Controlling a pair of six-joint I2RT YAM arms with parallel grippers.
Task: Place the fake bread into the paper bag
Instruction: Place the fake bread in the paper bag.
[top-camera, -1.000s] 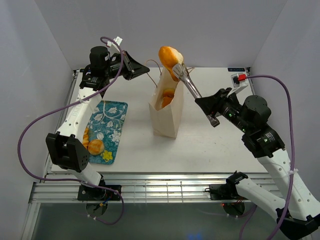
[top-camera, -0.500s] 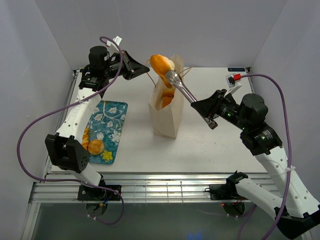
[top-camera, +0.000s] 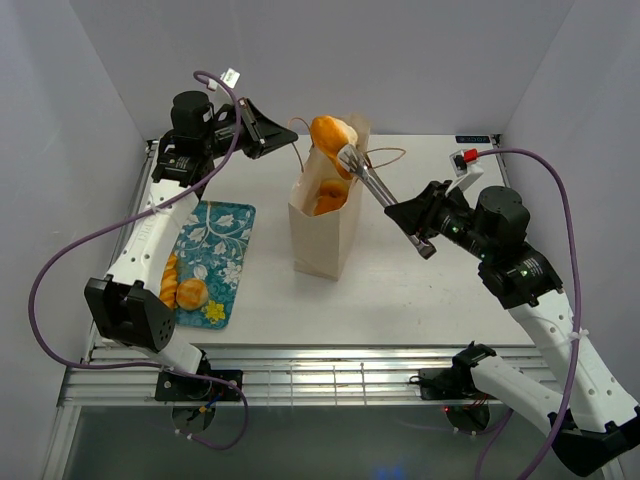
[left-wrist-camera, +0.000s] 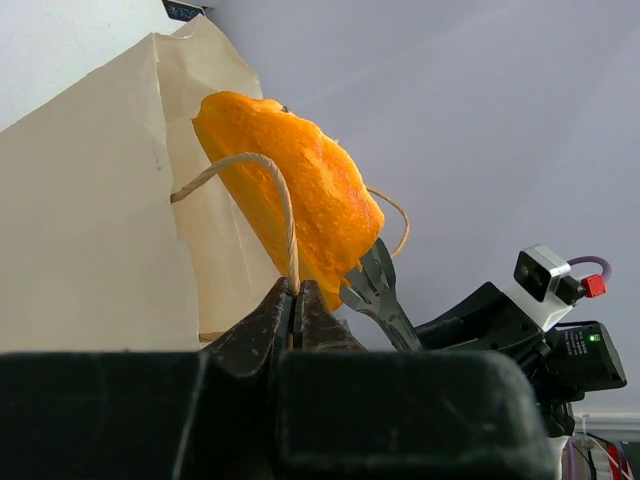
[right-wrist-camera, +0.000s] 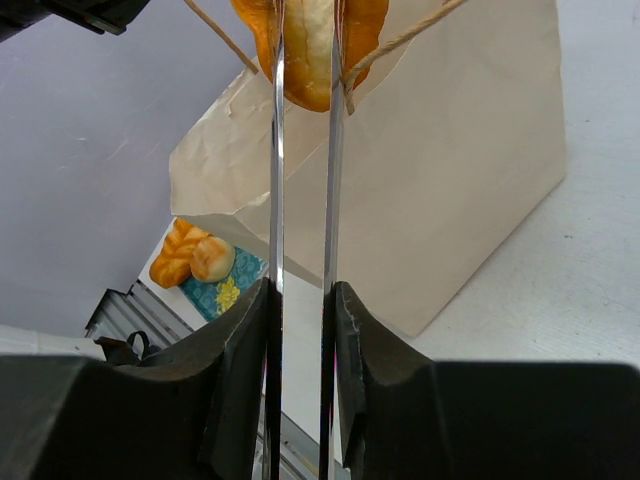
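Note:
The paper bag stands upright mid-table with pastries inside. My left gripper is shut on its cord handle, holding the near side of the mouth. My right gripper is shut on metal tongs, which pinch a golden oval fake bread just above the bag's mouth. In the left wrist view the bread hangs beside the bag, with the tongs below it. In the right wrist view the tongs reach up to the bread.
A teal floral tray lies left of the bag, holding a braided loaf and a small bun; they also show in the right wrist view. The white table's right half lies under my right arm.
The tongs carried the bread down toward the bag's mouth. My left gripper pulled the handle left and the bag shifted slightly left with it.

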